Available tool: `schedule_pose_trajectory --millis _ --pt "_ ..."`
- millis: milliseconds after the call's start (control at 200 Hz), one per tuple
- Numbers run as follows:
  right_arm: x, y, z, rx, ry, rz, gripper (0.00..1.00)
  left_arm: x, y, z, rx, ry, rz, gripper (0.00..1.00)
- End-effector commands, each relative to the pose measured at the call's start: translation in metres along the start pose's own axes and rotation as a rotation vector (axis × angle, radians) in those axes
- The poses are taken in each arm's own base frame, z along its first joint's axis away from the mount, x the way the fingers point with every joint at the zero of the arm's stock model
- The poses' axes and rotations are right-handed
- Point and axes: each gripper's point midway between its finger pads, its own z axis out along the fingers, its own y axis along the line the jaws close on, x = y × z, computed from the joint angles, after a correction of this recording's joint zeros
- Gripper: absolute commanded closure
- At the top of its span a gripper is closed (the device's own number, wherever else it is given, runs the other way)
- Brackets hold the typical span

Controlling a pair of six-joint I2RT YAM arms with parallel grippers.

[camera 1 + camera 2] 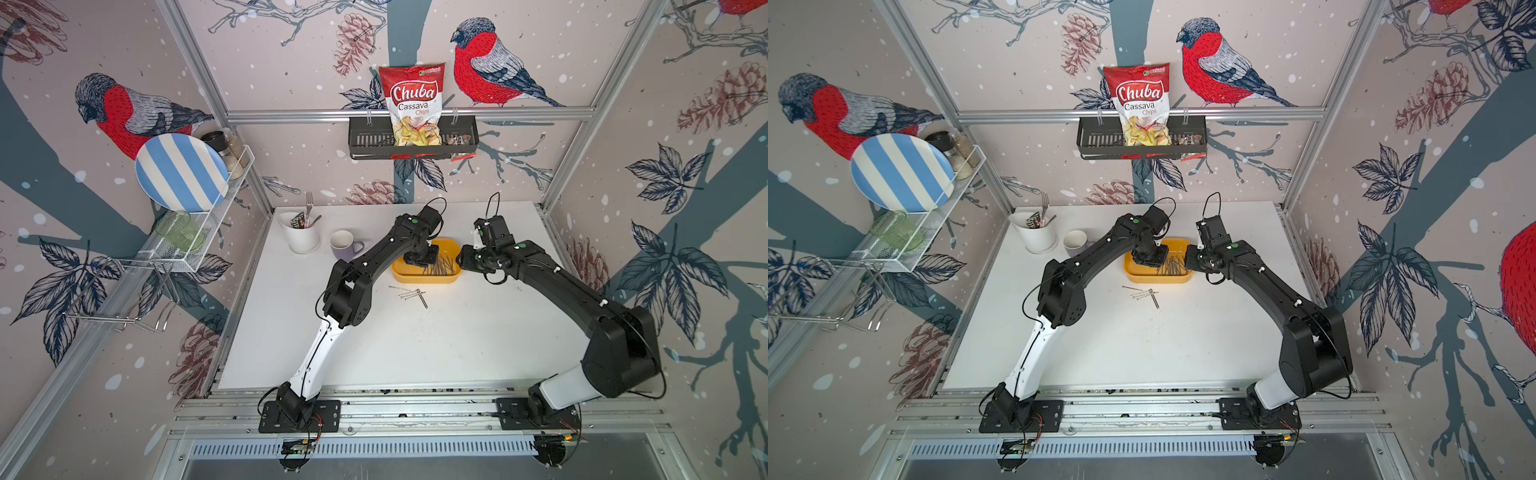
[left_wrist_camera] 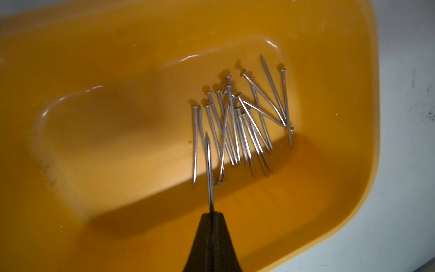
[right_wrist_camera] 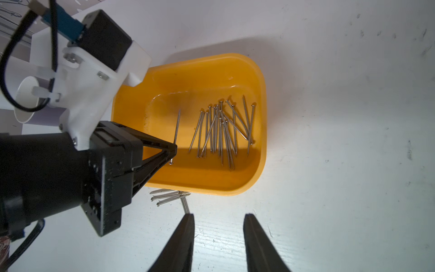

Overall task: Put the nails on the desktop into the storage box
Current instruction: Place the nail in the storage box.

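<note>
Leftmost, a wire shelf (image 1: 245, 166) on the side wall carries a blue-and-white striped plate (image 1: 180, 172), a green glass (image 1: 178, 235) and some jars. On the counter (image 1: 415, 345), at its far left corner, a white utensil holder (image 1: 303, 241) stands upright with a fork (image 1: 308, 208) and a spoon handle projecting from it. A mug (image 1: 345, 245) stands just beside the holder, upright; nothing is visible inside it.

Further right, the storage box (image 1: 424, 279) rests flat on the counter. A loose heap of nails (image 2: 240, 122) lies on the box floor, gathered toward its right half, shanks roughly parallel with several crossing. A few more nails (image 1: 411, 294) lie on the counter just in front of the box's near wall, apart from it. On the back wall above, a black slotted basket (image 1: 365, 139) holds a bag of cassava chips (image 1: 411, 99).

Left end effector (image 2: 213, 215): positioned over the left half of the storage box, fingers pressed together and pinching a single nail (image 3: 177, 127) near its head. The shank projects past the fingertips, above the box interior.

Right end effector (image 3: 219, 215): jaws partly spread, nothing between them, located beside the right end of the storage box. Contact with the counter cannot be determined.
</note>
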Motion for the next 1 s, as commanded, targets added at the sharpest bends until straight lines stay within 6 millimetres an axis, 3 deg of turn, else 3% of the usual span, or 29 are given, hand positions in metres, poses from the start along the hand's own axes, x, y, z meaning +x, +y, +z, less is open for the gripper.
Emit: schedule_pose_trajectory --millis 0,320,395,520,660,835,995 --pt "0.000 0.000 0.000 0.003 -0.001 0.005 0.61 -0.002 -0.009 0.010 0.075 0.006 -0.020 1.00" --pt "-0.001 0.000 0.000 0.004 0.000 0.004 0.60 0.008 -0.019 0.028 0.162 0.049 -0.065 1.00" --pt "0.000 0.000 0.001 0.004 0.002 0.004 0.60 0.008 -0.019 0.025 0.159 0.042 -0.060 0.80" --pt "0.000 0.001 0.002 0.000 0.002 0.000 0.59 0.007 -0.021 0.016 0.160 0.034 -0.053 0.78" --pt "0.002 0.007 0.004 -0.012 0.005 -0.022 0.59 0.003 -0.024 -0.004 0.161 0.006 -0.042 0.73" --pt "0.008 0.027 0.003 -0.052 0.012 -0.120 0.59 -0.003 -0.024 -0.053 0.131 -0.073 -0.009 0.70" --pt "0.029 0.064 0.006 -0.117 0.046 -0.312 0.59 0.015 0.004 -0.092 0.032 -0.141 -0.015 0.67"
